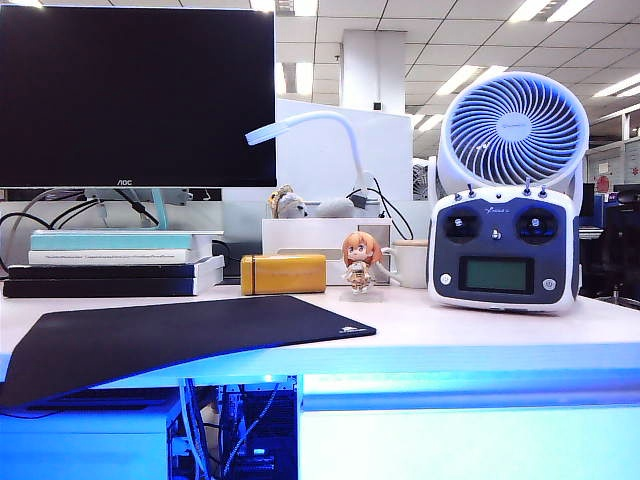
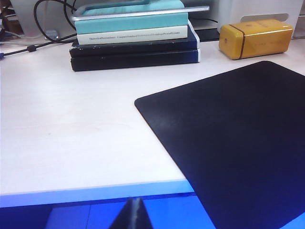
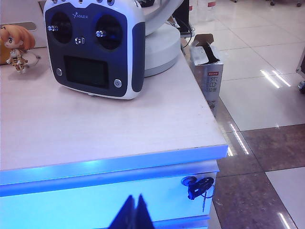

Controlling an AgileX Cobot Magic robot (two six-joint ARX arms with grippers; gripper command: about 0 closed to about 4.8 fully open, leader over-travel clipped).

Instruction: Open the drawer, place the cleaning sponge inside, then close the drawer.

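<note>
A pale wood-grain desk (image 2: pixel 71 133) is topped by a matt black cloth mat (image 2: pixel 238 143). A glossy mustard case (image 2: pixel 256 38) and smooth plastic controller (image 3: pixel 93 47) are seen.

My left tool (image 2: pixel 135 214) sat low with its fingertips pressed together, closed on nothing. My right tool (image 3: pixel 136 213) sat likewise, fingertips together and empty.

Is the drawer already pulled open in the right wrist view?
No: the drawer front sits flush under the desk edge, closed, and the right gripper is shut in front of it without touching.
</note>
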